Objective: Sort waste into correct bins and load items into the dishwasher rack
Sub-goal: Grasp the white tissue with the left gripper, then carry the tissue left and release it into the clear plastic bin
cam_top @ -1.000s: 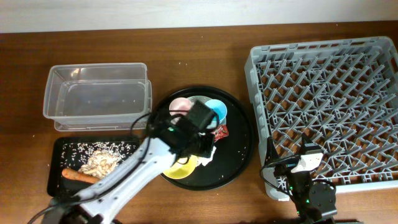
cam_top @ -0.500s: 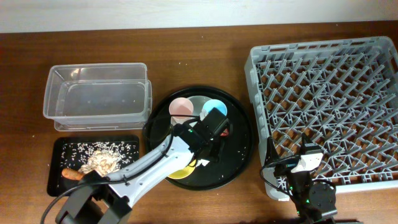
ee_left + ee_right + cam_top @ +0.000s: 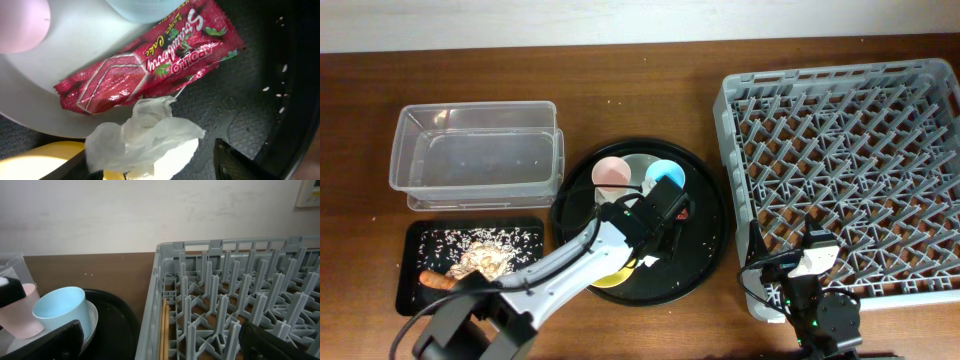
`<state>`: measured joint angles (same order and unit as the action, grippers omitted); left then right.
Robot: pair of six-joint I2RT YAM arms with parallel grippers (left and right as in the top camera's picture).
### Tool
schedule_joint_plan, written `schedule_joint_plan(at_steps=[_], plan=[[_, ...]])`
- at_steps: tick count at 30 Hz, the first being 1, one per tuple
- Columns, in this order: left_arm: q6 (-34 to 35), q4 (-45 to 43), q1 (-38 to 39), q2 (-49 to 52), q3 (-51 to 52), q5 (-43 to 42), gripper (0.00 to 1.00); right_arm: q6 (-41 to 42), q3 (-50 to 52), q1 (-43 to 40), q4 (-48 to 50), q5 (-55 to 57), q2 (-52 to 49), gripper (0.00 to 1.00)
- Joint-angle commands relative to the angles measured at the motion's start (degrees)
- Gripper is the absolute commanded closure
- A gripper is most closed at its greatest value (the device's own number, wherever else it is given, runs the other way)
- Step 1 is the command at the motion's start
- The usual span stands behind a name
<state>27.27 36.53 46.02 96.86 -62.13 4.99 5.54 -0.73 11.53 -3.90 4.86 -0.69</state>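
Note:
The large round black tray holds a pale plate (image 3: 635,170) with a pink cup (image 3: 610,172) and a blue cup (image 3: 667,176) on it. My left gripper (image 3: 663,222) hangs low over this tray. Its wrist view shows a red snack wrapper (image 3: 150,65) lying partly on the plate (image 3: 75,50). A crumpled white tissue (image 3: 145,140) lies just below the wrapper. The left gripper (image 3: 160,172) is open, its fingers (image 3: 240,162) standing wide to either side of the tissue. A yellow bowl (image 3: 40,160) shows at the lower left. My right gripper (image 3: 165,350) is open beside the grey rack (image 3: 225,310).
A clear tub (image 3: 475,155) stands at the back left. In front of it a small black tray (image 3: 415,240) holds pale grains (image 3: 485,262) and a carrot (image 3: 435,281). The dishwasher rack (image 3: 845,170) fills the right side, with two wooden sticks (image 3: 164,330) at its near-left edge.
My left gripper has moved down over the round tray, closer to the wrapper and tissue, and its jaws have widened. The right arm has not moved.

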Motion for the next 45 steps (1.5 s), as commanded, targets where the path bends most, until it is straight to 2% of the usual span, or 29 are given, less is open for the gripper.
schedule_joint_plan(at_steps=[1, 2, 6, 11, 13, 27, 32, 39, 42, 45], plan=[[0.13, -0.26, 0.11, 3.48, 0.59, 0.87, 0.37, -0.42, 0.42, -0.35, -0.31, -0.11, 0.28, 0.02], [0.13, -0.33, 0.11, 3.54, 0.59, 0.85, 0.37, -0.42, 0.42, -0.35, -0.31, -0.11, 0.28, 0.02], [0.11, -0.85, 0.11, 3.52, 0.57, 0.85, 0.56, -0.42, 0.42, -0.35, -0.31, -0.11, 0.28, 0.02], [0.11, -0.85, 0.11, 2.64, -0.09, 0.79, 0.92, -0.42, 0.42, -0.35, -0.31, -0.11, 0.28, 0.02], [0.11, -0.85, 0.11, 0.66, -0.24, 0.81, 1.0, -0.42, 0.42, -0.35, -0.31, -0.11, 0.28, 0.01], [0.11, 0.37, -1.09, -16.39, -0.24, 0.94, 1.0, -0.42, 0.42, -0.35, -0.31, -0.13, 0.28, 0.02], [0.13, 1.22, -12.68, -21.84, -0.24, 0.59, 1.0, -0.42, 0.42, -0.35, -0.31, -0.11, 0.28, 0.01], [0.11, -1.9, -35.71, -24.35, -0.22, 0.46, 1.0, -0.42, 0.42, -0.35, -0.31, -0.13, 0.28, 0.02], [0.11, -5.6, -41.38, -23.52, -0.22, 0.83, 1.0, -0.42, 0.42, -0.35, -0.31, -0.13, 0.28, 0.02], [0.09, -7.19, -43.17, -20.13, -0.2, 4.5, 1.0, -0.42, 0.42, -0.35, -0.31, -0.13, 0.28, 0.02]])
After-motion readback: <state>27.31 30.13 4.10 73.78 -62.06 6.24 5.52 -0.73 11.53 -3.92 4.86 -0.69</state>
